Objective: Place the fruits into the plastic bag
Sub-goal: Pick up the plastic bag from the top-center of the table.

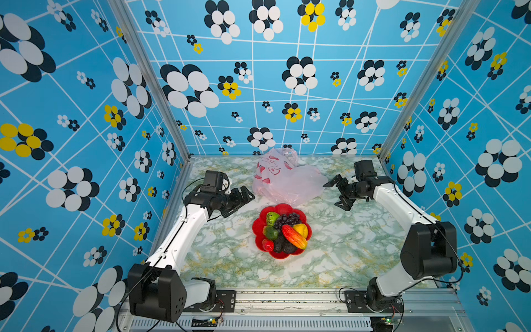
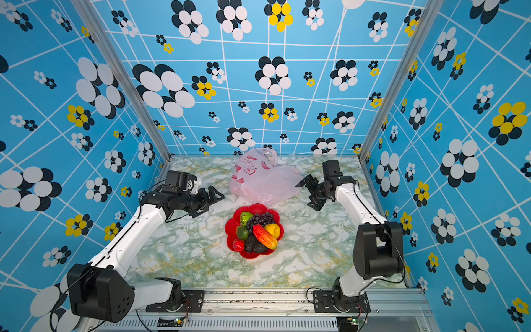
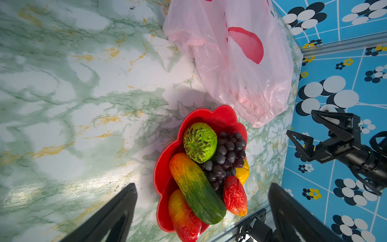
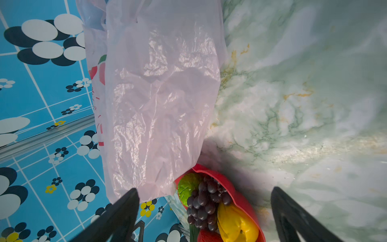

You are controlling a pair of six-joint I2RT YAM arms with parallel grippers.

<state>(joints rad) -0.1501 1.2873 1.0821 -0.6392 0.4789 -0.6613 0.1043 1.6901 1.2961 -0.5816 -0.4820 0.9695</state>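
Tabletop [image 1: 359, 244]: plastic bag [image 1: 287, 181] between left end effector [image 1: 240, 205] and right end effector [image 1: 330, 195], both released.

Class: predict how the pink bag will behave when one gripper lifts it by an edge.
The bag is probably floppy: it lies crumpled and slumped on the table. Likely very light, being thin and translucent. Its glossy film may slip between jaws.

Marbled table [image 1: 230, 258] — plastic bag [image 1: 287, 184], red plate [image 1: 283, 207]

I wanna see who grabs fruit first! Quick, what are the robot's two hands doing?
Left hand: open, holding nothing.
Right hand: open, holding nothing.
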